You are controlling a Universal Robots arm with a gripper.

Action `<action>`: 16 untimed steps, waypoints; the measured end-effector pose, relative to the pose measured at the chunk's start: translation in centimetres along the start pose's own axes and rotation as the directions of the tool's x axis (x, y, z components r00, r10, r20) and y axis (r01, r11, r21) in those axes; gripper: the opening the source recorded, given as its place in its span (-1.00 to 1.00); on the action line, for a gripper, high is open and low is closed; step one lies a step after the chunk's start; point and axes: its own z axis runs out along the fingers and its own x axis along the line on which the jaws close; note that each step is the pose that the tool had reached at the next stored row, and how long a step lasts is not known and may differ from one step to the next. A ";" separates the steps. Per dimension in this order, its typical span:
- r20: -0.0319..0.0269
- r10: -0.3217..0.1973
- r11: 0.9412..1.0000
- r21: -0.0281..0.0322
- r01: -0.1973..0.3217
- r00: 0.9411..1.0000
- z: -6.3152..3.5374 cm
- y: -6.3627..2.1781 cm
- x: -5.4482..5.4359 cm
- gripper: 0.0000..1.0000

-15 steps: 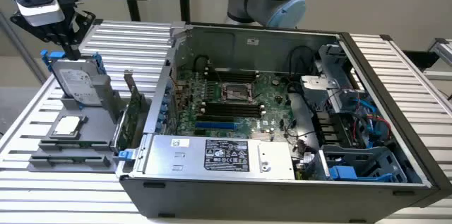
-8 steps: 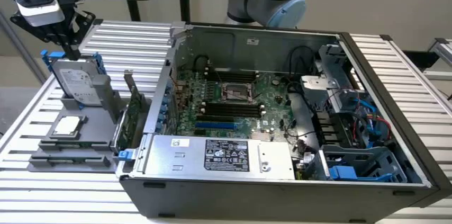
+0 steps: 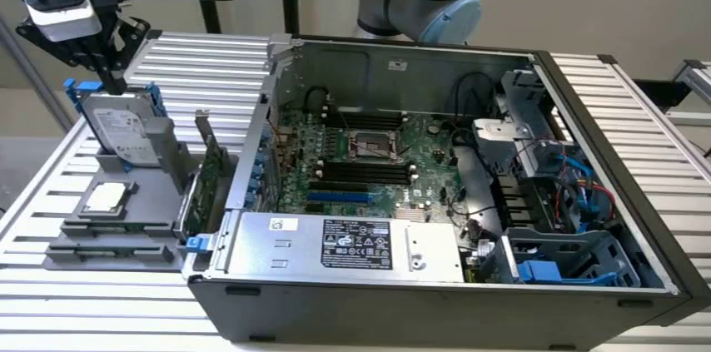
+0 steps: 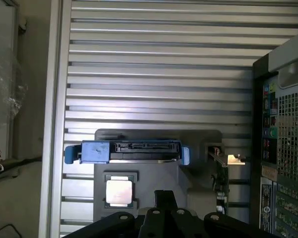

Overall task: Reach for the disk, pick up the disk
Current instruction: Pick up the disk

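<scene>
Jaws: whether spread or pressed together cannot be told from either view. Gripper (image 3: pixel 111 80) hangs just above the upper edge of the disk (image 3: pixel 116 131); contact cannot be confirmed.

The disk stands on edge in a grey fixture (image 3: pixel 111 231) on the slatted worktop (image 3: pixel 100 319), at the exterior view's left of the open computer case (image 3: pixel 444 302). Its blue caddy (image 3: pixel 76 92) frames the drive. The white label carries print too small to read.

A CPU chip (image 3: pixel 106 195) lies flat in the fixture just in front of the disk, apart from it. A green circuit card (image 3: pixel 206 161) stands between disk and case.

The power supply (image 3: pixel 345 244) bears a black label with white marks, illegible.

The disk's upper edge is unobstructed, with bare slats behind.
</scene>
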 end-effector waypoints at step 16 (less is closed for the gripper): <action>0.002 0.000 1.000 0.000 0.000 1.000 0.11 3.21 5.3 -0.79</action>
